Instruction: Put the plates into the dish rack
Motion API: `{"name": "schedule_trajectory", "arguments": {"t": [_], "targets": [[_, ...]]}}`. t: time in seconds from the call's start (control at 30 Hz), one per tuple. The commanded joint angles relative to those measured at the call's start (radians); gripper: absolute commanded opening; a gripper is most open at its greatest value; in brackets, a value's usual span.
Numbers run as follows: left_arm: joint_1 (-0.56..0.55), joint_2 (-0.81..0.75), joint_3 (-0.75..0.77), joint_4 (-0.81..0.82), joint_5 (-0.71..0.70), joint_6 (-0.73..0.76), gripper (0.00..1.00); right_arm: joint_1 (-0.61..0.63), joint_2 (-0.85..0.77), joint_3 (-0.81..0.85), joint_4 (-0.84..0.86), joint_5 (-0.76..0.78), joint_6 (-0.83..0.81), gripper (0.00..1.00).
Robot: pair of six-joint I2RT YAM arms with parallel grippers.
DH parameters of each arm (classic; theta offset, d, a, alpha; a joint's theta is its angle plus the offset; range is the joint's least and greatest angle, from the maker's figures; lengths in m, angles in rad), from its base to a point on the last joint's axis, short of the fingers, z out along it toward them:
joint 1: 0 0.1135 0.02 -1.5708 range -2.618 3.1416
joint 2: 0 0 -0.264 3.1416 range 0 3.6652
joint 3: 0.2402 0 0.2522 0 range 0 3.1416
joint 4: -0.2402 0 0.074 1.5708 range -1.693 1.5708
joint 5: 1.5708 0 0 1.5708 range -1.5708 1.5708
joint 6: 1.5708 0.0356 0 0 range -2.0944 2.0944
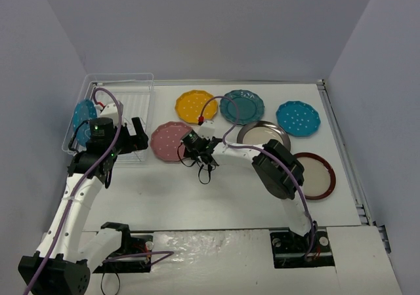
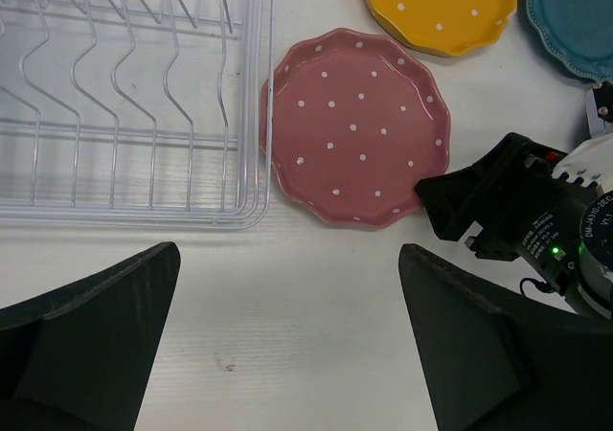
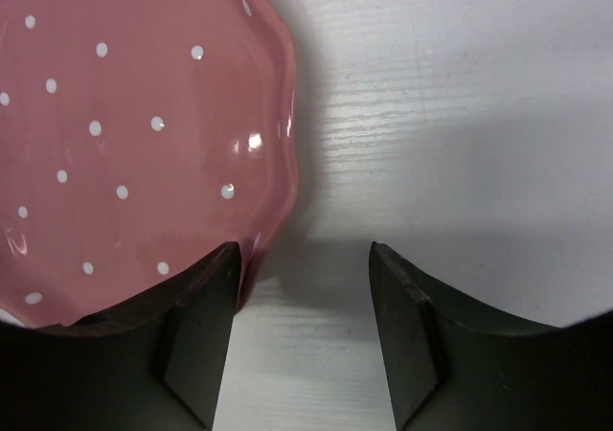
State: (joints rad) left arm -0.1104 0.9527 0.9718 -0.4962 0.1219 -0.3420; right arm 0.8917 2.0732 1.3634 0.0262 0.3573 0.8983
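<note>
The pink dotted plate (image 1: pixel 169 141) lies flat just right of the dish rack (image 1: pixel 134 105). My right gripper (image 1: pixel 186 147) is low at its right rim. In the right wrist view the pink plate (image 3: pixel 124 115) has one finger (image 3: pixel 196 335) over its edge, and the other finger (image 3: pixel 412 326) stands on the table side. A gap remains in my right gripper (image 3: pixel 305 259), so it is open. My left gripper (image 2: pixel 287 354) hangs wide open over bare table in front of the dish rack (image 2: pixel 134 96) and the pink plate (image 2: pixel 359 129). A blue plate (image 1: pixel 83 115) stands at the rack's left end.
Behind the pink plate lie a yellow plate (image 1: pixel 195 105), a dark teal plate (image 1: pixel 241 106) and a bright blue plate (image 1: pixel 298 118). Two dark-rimmed plates (image 1: pixel 263 135) (image 1: pixel 315 174) lie to the right, partly under the right arm. Walls close in on three sides.
</note>
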Motion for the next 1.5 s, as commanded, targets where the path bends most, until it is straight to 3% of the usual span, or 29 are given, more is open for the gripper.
{"name": "schedule_trajectory", "arguments": {"t": [0.0, 0.2, 0.37, 0.9, 1.27, 1.47], "targets": [[-0.005, -0.014, 0.033, 0.026, -0.013, 0.005, 0.97, -0.002, 0.031, 0.052, -0.005, 0.071, 0.053, 0.50], [-0.004, -0.009, 0.033, 0.024, -0.019, 0.005, 0.97, -0.009, 0.040, 0.040, -0.005, 0.088, 0.067, 0.32], [-0.004, -0.008, 0.030, 0.027, -0.011, 0.003, 0.97, -0.030, -0.007, -0.077, -0.005, 0.075, 0.059, 0.01], [-0.006, 0.016, 0.019, 0.066, 0.090, -0.038, 0.97, -0.119, -0.480, -0.579, -0.034, 0.012, -0.225, 0.00], [-0.098, 0.008, 0.007, 0.090, 0.106, -0.121, 0.97, -0.176, -0.508, -0.677, -0.028, -0.064, -0.218, 0.11], [-0.139, -0.006, -0.003, 0.086, 0.074, -0.143, 0.97, -0.182, -0.444, -0.675, 0.035, -0.096, -0.211, 0.14]]}}
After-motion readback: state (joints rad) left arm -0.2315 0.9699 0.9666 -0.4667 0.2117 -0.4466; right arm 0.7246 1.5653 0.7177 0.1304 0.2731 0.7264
